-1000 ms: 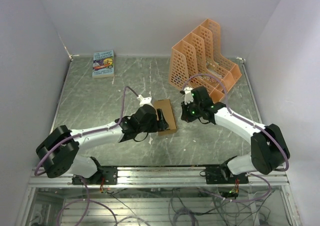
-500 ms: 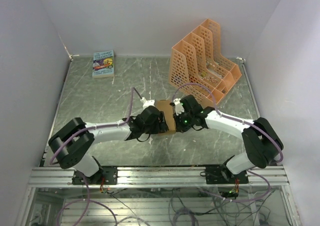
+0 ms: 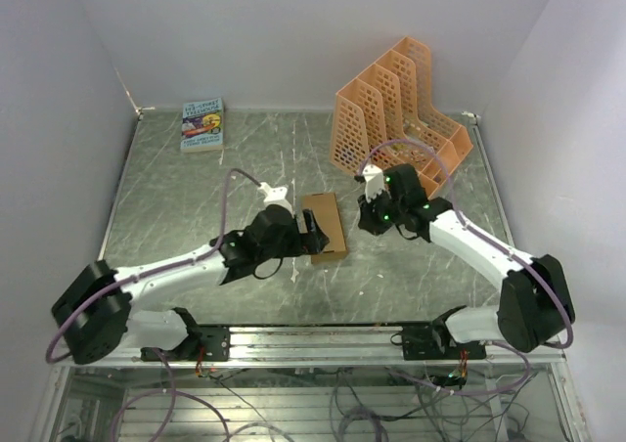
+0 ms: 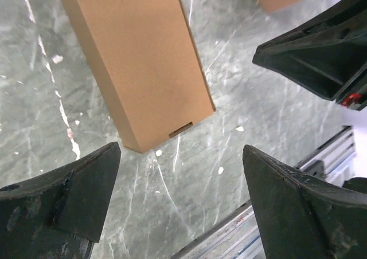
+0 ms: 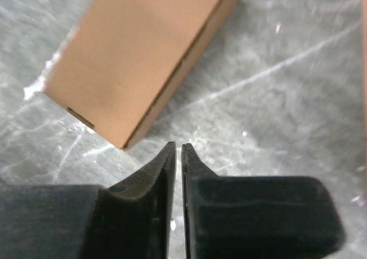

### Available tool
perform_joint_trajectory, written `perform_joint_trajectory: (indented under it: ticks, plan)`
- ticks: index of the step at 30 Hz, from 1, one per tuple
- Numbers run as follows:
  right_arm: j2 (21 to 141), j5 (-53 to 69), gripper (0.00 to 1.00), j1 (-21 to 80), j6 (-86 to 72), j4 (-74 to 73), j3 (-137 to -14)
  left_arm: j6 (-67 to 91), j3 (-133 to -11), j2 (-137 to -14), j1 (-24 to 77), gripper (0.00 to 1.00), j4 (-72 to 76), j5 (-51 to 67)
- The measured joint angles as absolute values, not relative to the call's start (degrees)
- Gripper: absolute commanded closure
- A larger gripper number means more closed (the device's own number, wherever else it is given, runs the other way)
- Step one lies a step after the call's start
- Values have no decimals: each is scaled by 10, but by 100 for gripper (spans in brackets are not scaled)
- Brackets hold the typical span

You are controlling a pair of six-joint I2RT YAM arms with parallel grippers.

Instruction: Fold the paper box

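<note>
The paper box (image 3: 325, 225) is a closed tan cardboard carton lying flat on the marble-patterned table between the two arms. It also shows in the left wrist view (image 4: 137, 64) and in the right wrist view (image 5: 137, 55). My left gripper (image 3: 309, 229) is at the box's left side, jaws wide open and empty; in its own view (image 4: 180, 173) the box's near end lies just beyond the fingers. My right gripper (image 3: 366, 217) is a little to the right of the box, shut and empty (image 5: 179, 147), apart from the box.
An orange perforated file rack (image 3: 396, 119) stands at the back right, close behind the right arm. A small colourful book (image 3: 202, 124) lies at the back left corner. The table's near edge is a metal rail (image 3: 313, 339).
Both grippers have risen a little and barely moved sideways. The box lies where it was.
</note>
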State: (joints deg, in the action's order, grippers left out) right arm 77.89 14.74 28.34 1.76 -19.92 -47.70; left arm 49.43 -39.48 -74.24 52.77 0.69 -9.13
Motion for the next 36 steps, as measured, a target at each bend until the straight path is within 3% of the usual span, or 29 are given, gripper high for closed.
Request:
perform_joint_trajectory:
  ticks: [1, 3, 8, 12, 16, 28, 33, 36]
  plan:
    - [769, 164, 67, 273, 40, -203, -487, 493, -386, -721, 523, 1, 8, -90]
    - [762, 203, 56, 256, 80, -204, -513, 493, -367, -687, 498, 1, 24, -71]
    - [808, 331, 51, 205, 138, -211, -588, 493, -402, -721, 437, 1, 9, -41]
    - [821, 430, 38, 126, 157, -209, -573, 498, -577, -828, 466, 1, -127, -108]
    - [768, 485, 36, 64, 156, -205, -504, 509, -696, -890, 512, 1, -230, -180]
    - [750, 586, 34, -16, 148, -196, -505, 499, -900, -1081, 556, 1, -432, -269]
    - [757, 600, 31, -16, 148, -199, -505, 483, -934, -1126, 557, 1, -455, -270]
    - [764, 601, 33, -15, 144, -197, -505, 475, -940, -1134, 557, 0, -463, -271]
